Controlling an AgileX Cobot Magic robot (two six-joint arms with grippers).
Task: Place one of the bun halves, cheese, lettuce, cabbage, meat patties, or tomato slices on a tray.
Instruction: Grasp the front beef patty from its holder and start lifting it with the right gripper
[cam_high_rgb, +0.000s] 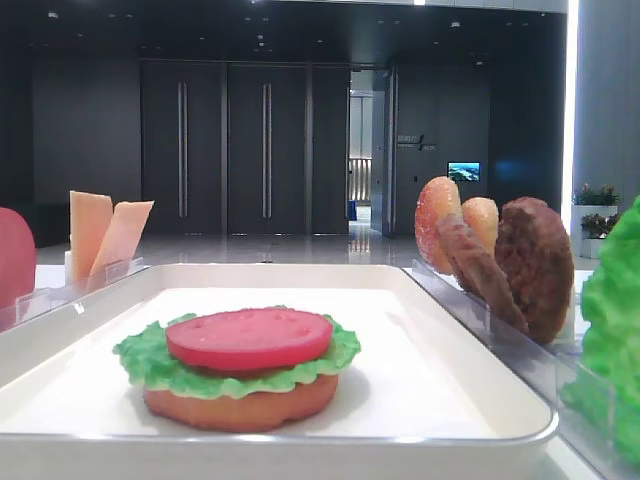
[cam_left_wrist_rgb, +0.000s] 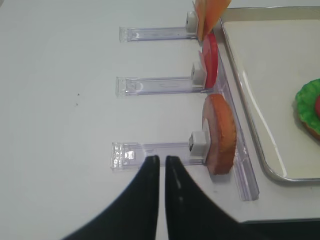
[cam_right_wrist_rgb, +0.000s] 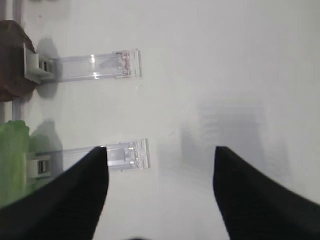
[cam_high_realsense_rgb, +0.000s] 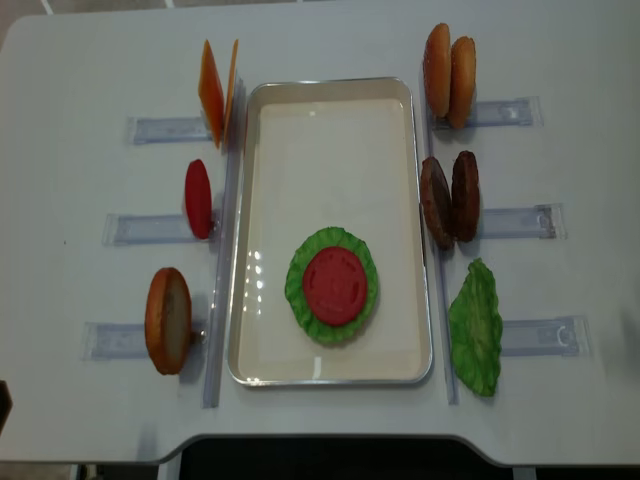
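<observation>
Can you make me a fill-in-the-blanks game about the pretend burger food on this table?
1. On the white tray, the round slice at the very top of the stack is a ____ slice.
2. Under that slice sits a frilly leaf of green ____.
3. The number of dark brown meat patties standing in their holder is ____.
4. The meat patties stand on the ____ side of the tray in the overhead view.

Missing words: tomato; lettuce; two; right
</observation>
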